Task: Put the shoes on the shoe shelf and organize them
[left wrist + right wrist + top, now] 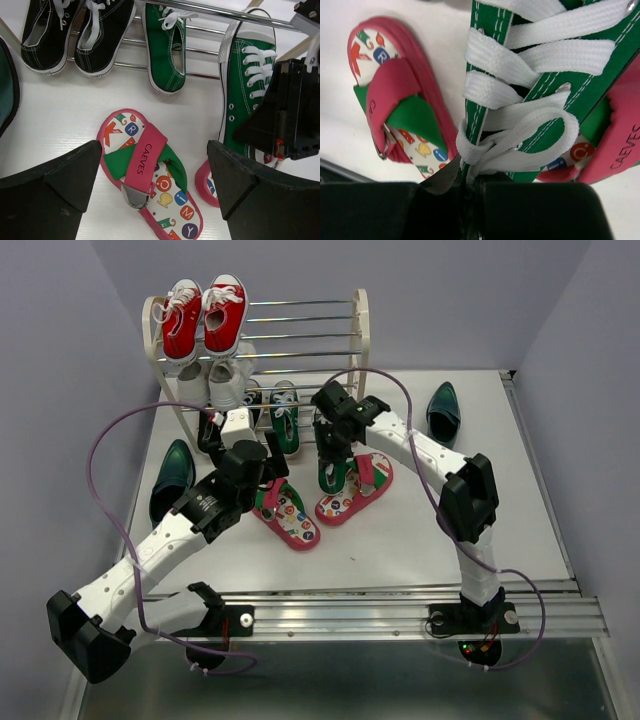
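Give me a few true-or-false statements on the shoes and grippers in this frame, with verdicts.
1. The right gripper is shut on a green canvas sneaker with white laces. True.
2. The left gripper clamps a pink patterned flip-flop. False: its jaws stand open above the flip-flop, holding nothing.
3. A pair of red sneakers sits on the top tier of the cream-framed chrome-rod shoe shelf. True.
4. Both glossy dark teal pointed dress shoes sit on the shelf. False: both lie on the white table, one at left, the other at right.
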Tool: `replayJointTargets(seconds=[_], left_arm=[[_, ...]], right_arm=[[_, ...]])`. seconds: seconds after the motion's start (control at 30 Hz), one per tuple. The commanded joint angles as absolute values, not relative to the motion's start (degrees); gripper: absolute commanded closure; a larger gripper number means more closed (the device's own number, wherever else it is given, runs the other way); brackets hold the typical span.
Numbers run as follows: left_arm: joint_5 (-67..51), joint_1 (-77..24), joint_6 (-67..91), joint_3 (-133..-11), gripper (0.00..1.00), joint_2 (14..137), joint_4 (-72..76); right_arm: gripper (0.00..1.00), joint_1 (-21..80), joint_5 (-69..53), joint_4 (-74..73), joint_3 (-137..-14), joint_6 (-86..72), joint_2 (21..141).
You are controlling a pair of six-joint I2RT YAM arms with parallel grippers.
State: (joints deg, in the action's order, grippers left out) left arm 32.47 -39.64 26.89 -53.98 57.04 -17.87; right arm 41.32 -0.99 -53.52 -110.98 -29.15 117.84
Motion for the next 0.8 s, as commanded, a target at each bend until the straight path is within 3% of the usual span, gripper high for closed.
replayJointTargets(seconds=[0.0,0.33,0.77], left_arm=[[34.8,-39.6,27.3,-53.5,0.01,55.5,-17.9],[35.5,-39.6,27.5,-52.8,0.01,54.6,-18.2],[35.4,-39.5,26.5,-52.8,0.01,55.5,-16.9]], right_arm=[[0.99,41.4,4.6,-49.6,-117.8,-27.9,118.7],[0.99,41.4,10.4,-47.3,-124.1,-25.9,123.0],[0.99,41.4,5.8,-45.3,-124.4,-22.4,120.6]])
